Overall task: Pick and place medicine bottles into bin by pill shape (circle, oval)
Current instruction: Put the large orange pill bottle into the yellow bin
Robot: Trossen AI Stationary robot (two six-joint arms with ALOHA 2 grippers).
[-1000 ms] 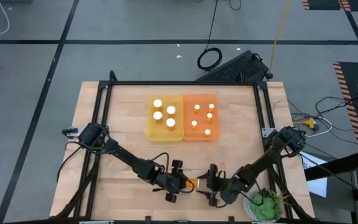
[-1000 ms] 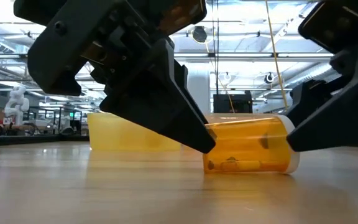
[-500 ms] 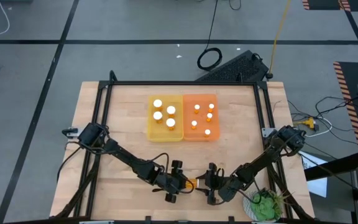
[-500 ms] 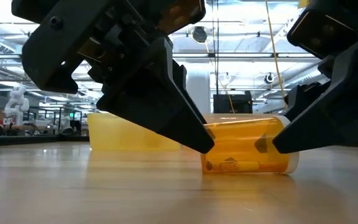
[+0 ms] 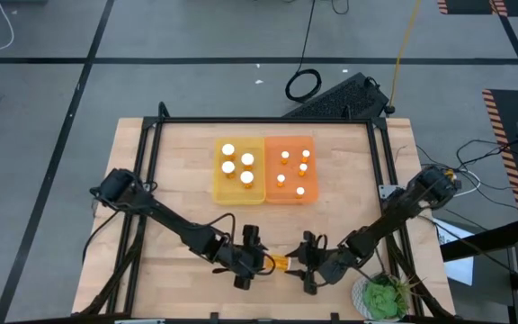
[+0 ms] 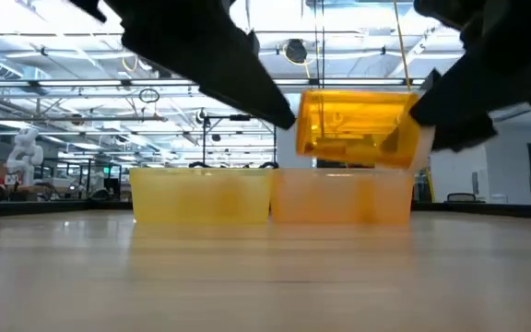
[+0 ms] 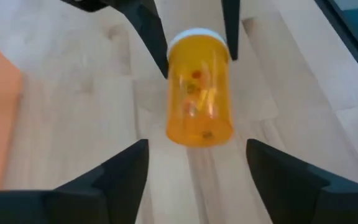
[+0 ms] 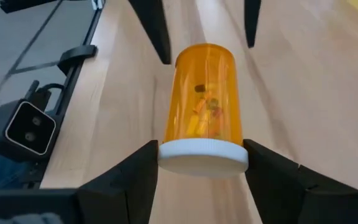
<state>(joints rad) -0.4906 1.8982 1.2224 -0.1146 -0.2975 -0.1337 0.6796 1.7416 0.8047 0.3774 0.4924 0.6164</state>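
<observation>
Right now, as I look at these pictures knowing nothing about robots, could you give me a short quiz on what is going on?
1. True or false: the medicine bottle is lying on the table.
2. Which gripper is clamped on the bottle's white cap? A) left B) right C) neither
3. Fill in: the yellow bin holds ___ white-capped bottles.

Key
1. False. In the low view it hangs on its side, clear of the wood.
2. B. The right gripper pinches the cap; the left gripper is open around the bottle's base without touching it.
3. Four.
</observation>
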